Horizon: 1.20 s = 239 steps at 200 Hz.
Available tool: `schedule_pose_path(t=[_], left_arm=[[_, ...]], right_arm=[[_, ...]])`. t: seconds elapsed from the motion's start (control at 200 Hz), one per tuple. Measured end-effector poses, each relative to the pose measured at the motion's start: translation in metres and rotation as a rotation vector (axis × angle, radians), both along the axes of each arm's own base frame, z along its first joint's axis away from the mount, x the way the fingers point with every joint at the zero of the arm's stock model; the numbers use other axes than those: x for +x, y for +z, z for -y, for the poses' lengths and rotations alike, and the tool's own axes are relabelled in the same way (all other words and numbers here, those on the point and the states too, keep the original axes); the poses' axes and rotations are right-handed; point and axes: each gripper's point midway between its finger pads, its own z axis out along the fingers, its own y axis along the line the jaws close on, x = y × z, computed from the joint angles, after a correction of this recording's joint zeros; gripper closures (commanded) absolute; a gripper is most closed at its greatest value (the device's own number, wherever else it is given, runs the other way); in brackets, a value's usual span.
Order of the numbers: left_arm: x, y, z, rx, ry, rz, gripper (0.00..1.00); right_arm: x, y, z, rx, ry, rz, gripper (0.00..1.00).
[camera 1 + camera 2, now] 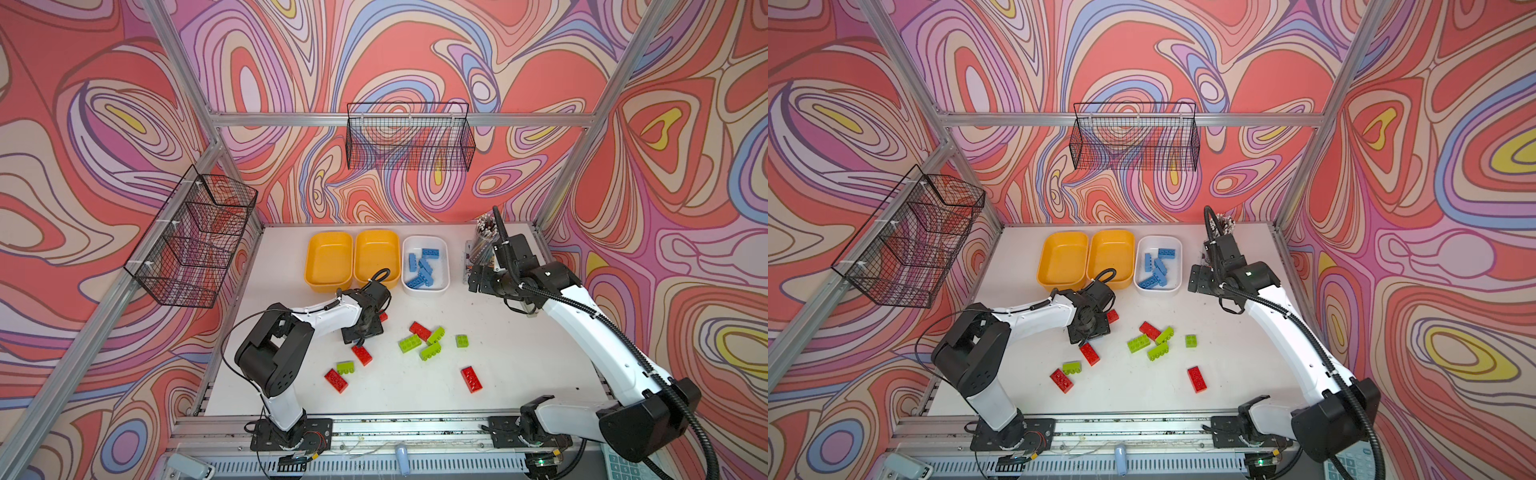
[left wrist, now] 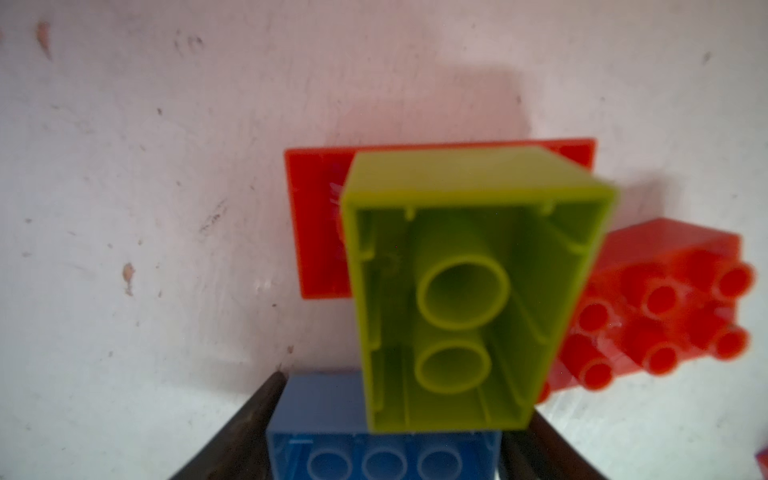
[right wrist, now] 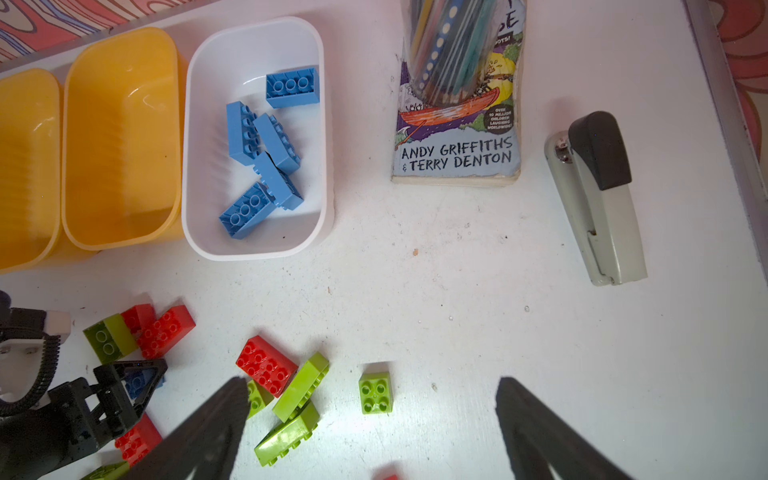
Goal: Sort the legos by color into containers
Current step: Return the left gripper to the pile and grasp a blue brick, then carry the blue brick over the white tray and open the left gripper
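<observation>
My left gripper (image 1: 360,332) (image 2: 399,419) is down on the table in front of the yellow containers (image 1: 328,259) (image 1: 374,253). It is closing on a blue lego (image 2: 374,453) (image 3: 139,380), with a finger at each side. Touching that brick lies a green lego (image 2: 469,291), hollow side showing, over a red lego (image 2: 316,224) and beside another red one (image 2: 665,299). The white container (image 1: 441,272) (image 3: 253,245) holds several blue legos (image 1: 424,266). Red (image 1: 471,379) and green legos (image 1: 409,343) lie scattered mid-table. My right gripper (image 1: 478,282) (image 3: 372,384) hovers open and empty, right of the white container.
A book (image 3: 457,153) with a clear cup of pencils (image 3: 453,45) on it and a grey stapler (image 3: 598,199) sit at the back right. Two black wire baskets (image 1: 409,137) (image 1: 195,237) hang on the walls. An aluminium rail (image 1: 395,424) runs along the front edge.
</observation>
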Motion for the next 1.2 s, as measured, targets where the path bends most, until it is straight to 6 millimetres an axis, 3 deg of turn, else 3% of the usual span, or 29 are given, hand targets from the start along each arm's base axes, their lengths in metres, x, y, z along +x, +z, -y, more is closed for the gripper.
schedule_pose_path(t=[0.195,0.391,0.636,0.791,0.967,1.197], left_arm=[[0.0,0.0,-0.001,-0.003,0.0,-0.002,0.5],[-0.004,0.003,-0.004,0.018,-0.013,-0.028,0.53],[0.004,0.028,0.002,0.025,-0.033,-0.032,0.59],[0.025,0.063,0.016,0.0,-0.06,0.02,0.6],[0.067,0.106,0.045,-0.038,-0.104,0.108,0.6],[0.117,0.124,0.091,-0.065,-0.173,0.16,0.61]], right_arm=[[0.004,0.002,-0.002,0.002,-0.002,0.0,0.02],[0.007,-0.003,-0.003,-0.001,-0.001,-0.013,0.02],[0.008,-0.006,-0.004,-0.002,0.0,-0.02,0.02],[0.009,-0.005,-0.004,-0.001,0.0,-0.017,0.02],[0.009,-0.005,-0.003,-0.009,-0.004,-0.014,0.02],[0.01,-0.004,0.001,-0.023,-0.016,-0.008,0.02]])
